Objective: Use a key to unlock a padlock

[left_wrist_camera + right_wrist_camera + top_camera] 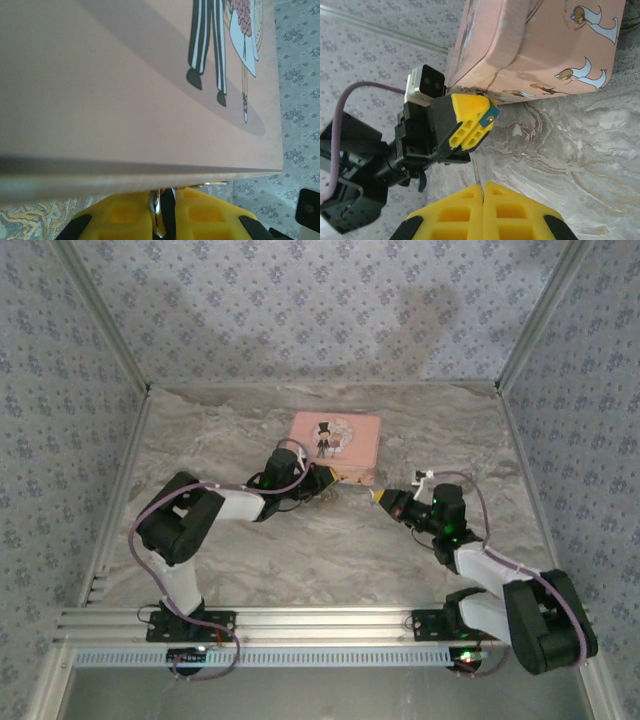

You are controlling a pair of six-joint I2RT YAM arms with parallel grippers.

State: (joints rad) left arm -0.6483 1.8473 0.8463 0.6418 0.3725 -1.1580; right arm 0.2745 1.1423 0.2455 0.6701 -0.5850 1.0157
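- While my right gripper lies nearest my bases, its wrist camera shows both yellow fingers pressed together on the key. The thin silvery blade pokes out toward 12 o'clock. From overhead that blade is only a small pale sliver.
- Just past the key's tip, at 12 o'clock in that wrist view, my left gripper pinches the padlock. Its bluish body, with a small brass-coloured dot, juts from the fingertips toward 3 o'clock. Key tip and padlock are near but apart.
- My left wrist camera sees that pinch from behind. A silvery curved sliver of the padlock sits in the slit between my yellow fingers at 6 o'clock, and the bluish body is hidden.
- The overhead camera adds the layout. My two grippers meet nearly tip to tip above the marbled table, the right one at 4 o'clock from the left.
- Beyond them at 12 o'clock lies the pink tin. My left fingertips are at its near edge, and I cannot tell whether they touch it. Overhead I see the lid's cartoon couple, and the right wrist view shows small figures on its side wall.
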